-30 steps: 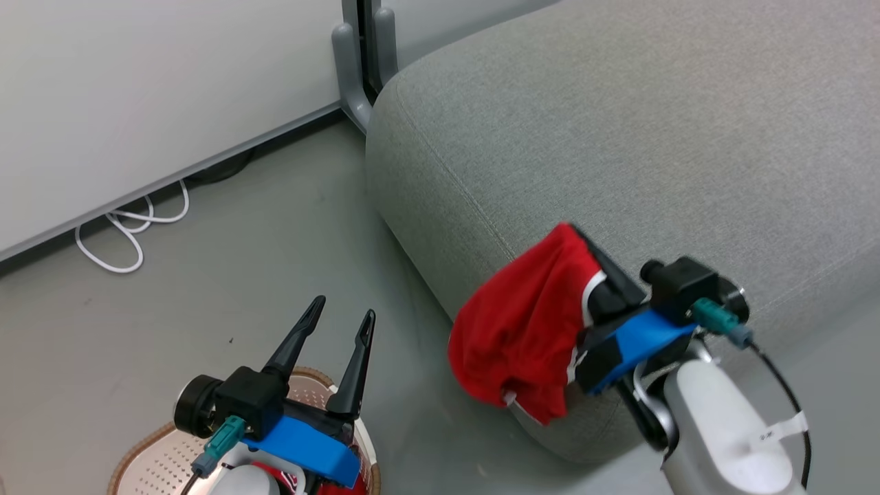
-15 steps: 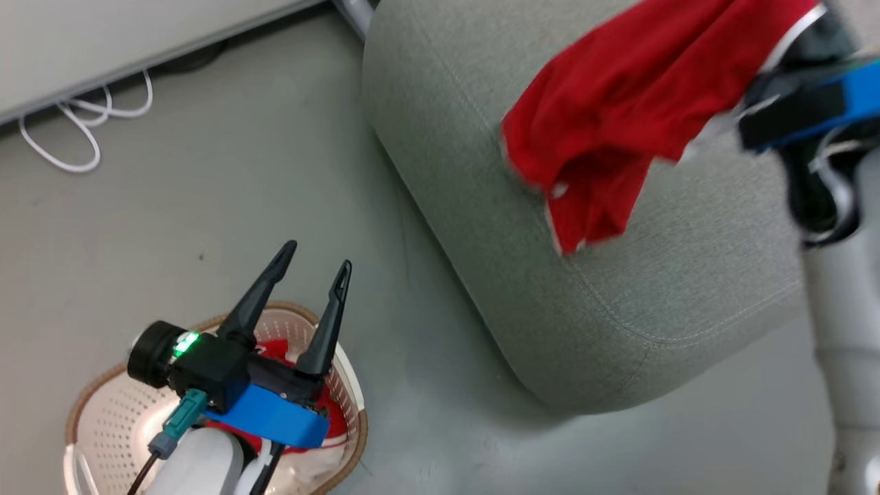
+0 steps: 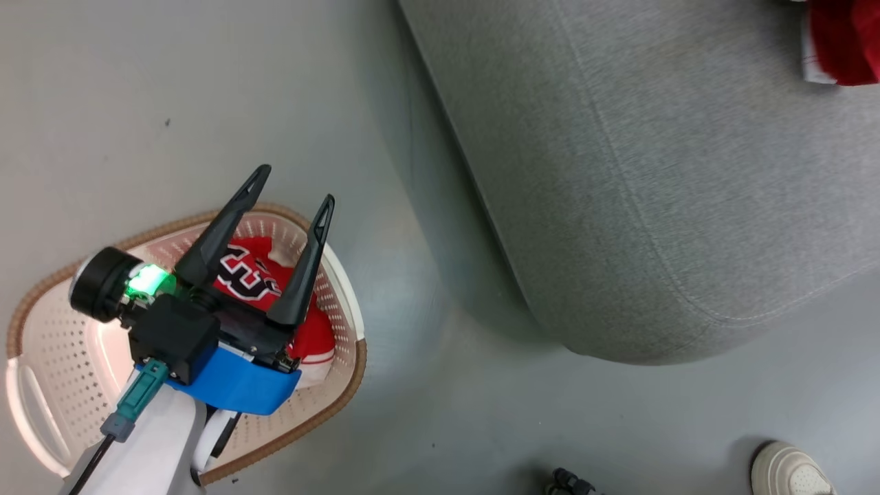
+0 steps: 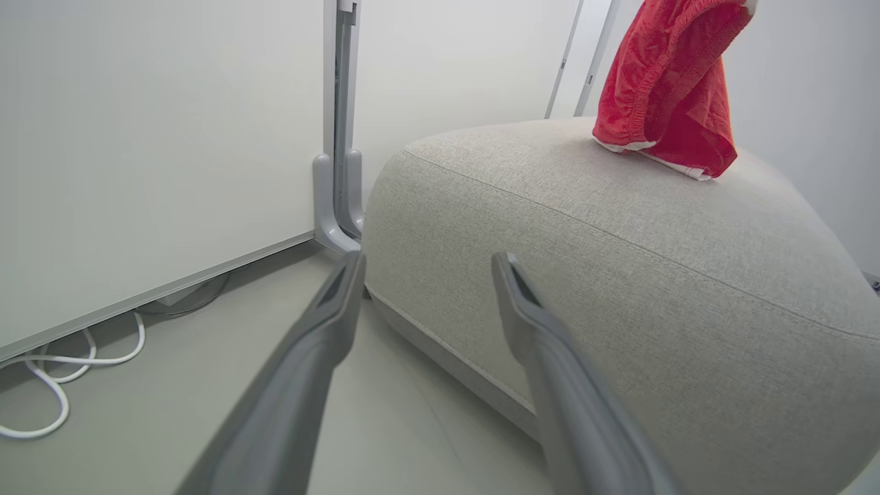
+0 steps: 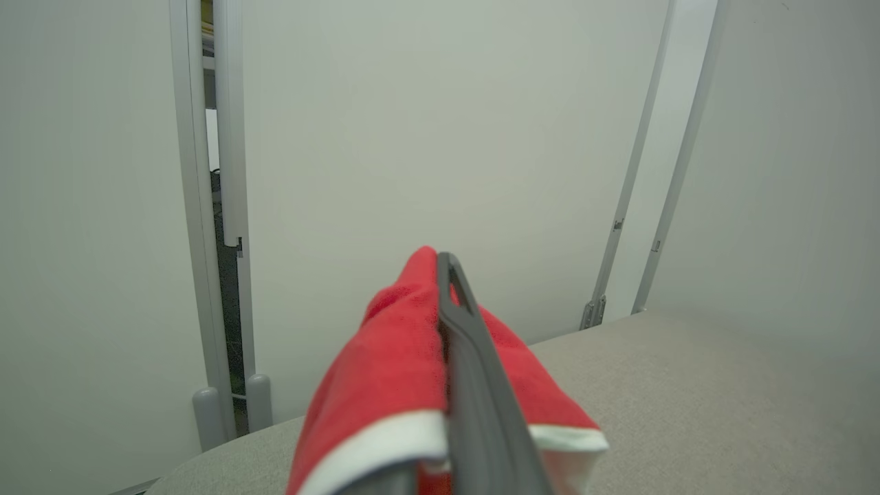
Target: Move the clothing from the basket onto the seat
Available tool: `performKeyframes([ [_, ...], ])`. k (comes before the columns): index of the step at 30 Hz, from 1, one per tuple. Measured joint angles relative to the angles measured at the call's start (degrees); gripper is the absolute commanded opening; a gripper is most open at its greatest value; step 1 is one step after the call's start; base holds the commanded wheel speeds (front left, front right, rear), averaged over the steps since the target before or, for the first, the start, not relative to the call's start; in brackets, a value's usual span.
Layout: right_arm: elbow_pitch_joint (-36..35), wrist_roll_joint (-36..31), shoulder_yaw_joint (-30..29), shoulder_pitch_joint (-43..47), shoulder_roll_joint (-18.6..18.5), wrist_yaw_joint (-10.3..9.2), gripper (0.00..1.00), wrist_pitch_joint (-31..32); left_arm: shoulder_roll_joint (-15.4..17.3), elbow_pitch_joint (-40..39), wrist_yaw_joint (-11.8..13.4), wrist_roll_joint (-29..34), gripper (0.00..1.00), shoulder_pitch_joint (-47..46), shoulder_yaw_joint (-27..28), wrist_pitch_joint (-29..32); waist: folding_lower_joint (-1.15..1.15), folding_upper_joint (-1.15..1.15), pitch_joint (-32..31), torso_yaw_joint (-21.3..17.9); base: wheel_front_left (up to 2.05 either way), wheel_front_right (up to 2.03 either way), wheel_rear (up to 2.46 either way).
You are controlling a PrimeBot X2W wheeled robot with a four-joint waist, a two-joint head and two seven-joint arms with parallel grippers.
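While clenched on red clothing above the seat, right tool; left tool agape over the basket.

seat: grey woven cloth, matt, slightly rough, stitched seam lower right. basket lower left: smooth perforated plastic, slight sheen, brown woven-look rim. jersey in it and red garment: soft matt cloth. left gripper: matt dark plastic. floor: smooth, matt

We take this for an office corner — white partition panels on grey feet, loose cable, grey sofa.
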Motion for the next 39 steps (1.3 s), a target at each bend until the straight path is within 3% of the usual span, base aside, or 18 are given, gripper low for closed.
performKeyframes([
  [10, 14.50, -2.42, -7.43, 0.18, 2.07, 0.00, 0.00, -1.71, 1.18, -3.46, 0.00, 1.03, 1.00, -3.70, -1.25, 0.88, 0.00, 0.00, 8.33, 2.03, 0.00, 0.00, 0.00],
  [19, 25.95, -5.89, -11.09, 0.38, 3.55, 0.00, 0.00, -3.44, 1.86, -3.96, 0.33, 1.29, 1.00, -4.39, -1.35, 1.11, -0.01, 0.00, 9.97, 3.58, 0.00, 0.00, 0.00],
  [20, 26.69, -6.26, -11.29, 0.31, 3.53, 0.00, 0.18, -3.74, 1.85, -3.90, 0.33, 1.21, 1.00, -4.39, -1.40, 1.11, -0.01, 0.00, 9.84, 3.69, 0.00, 0.00, 0.00],
  [21, 27.31, -6.55, -11.15, 0.24, 3.57, 0.00, 0.43, -4.00, 1.83, -3.85, 0.33, 1.09, 1.00, -4.39, -1.42, 1.10, -0.01, 0.00, 9.69, 3.77, 0.00, 0.00, 0.00],
  [22, 27.93, -6.80, -10.83, 0.15, 3.75, 0.00, 1.00, -4.14, 1.81, -3.70, 0.35, 0.94, 1.00, -4.39, -1.43, 1.09, -0.01, 0.00, 9.52, 3.81, 0.00, 0.00, 0.00],
  [39, 31.83, -8.31, -5.44, 1.92, 3.99, 0.00, 1.00, -6.47, -0.33, -0.09, 0.40, -0.45, 1.00, -4.36, -2.86, 0.25, -0.01, 0.00, 4.60, 4.61, 0.00, 0.00, 0.00],
])
